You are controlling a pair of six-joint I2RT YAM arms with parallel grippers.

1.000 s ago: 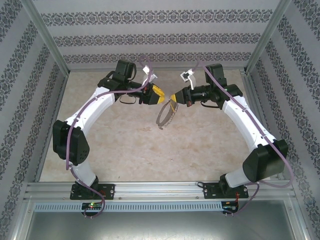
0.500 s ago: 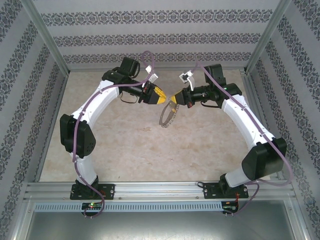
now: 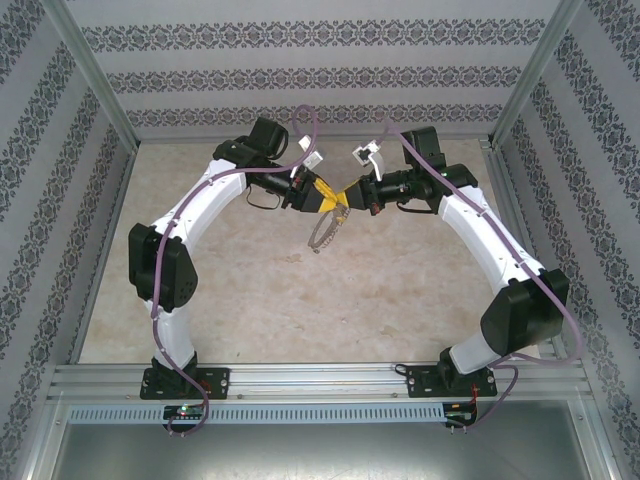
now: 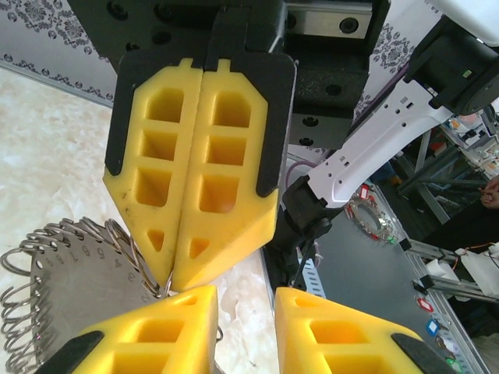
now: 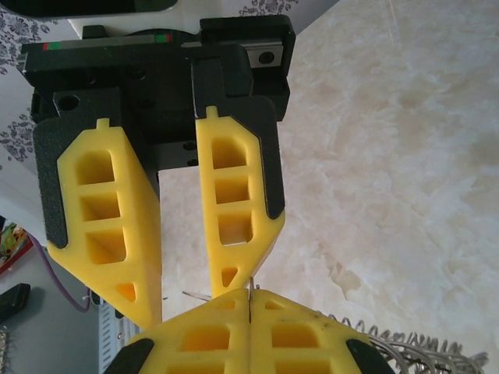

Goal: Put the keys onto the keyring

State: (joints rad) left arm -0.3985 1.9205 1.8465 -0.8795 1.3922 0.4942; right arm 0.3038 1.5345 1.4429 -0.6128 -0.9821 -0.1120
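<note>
1. Left fingers point(image 4: 148, 335) are standing parted, nothing visible in the gap, pointing at the right arm's tips.
2. Keyring point(image 4: 78, 296) is hanging just ahead of them, clear above the desk point(image 3: 250, 290).
3. Right fingers point(image 4: 226, 179) are pressing closed, pinching the keyring's top rim.

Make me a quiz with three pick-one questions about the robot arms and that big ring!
1. Where is the keyring? A flat on the table. B hanging from the right pincer. C hooked on the wall.
2. What colour are the pincer fingers? A yellow. B blue. C green.
3. How is the left pincer? A shut tight. B shut on the keyring. C open.
Answers: B, the ring dangles from the shut right pincer's tip; A, every finger is yellow; C, a gap shows between its fingers.
</note>
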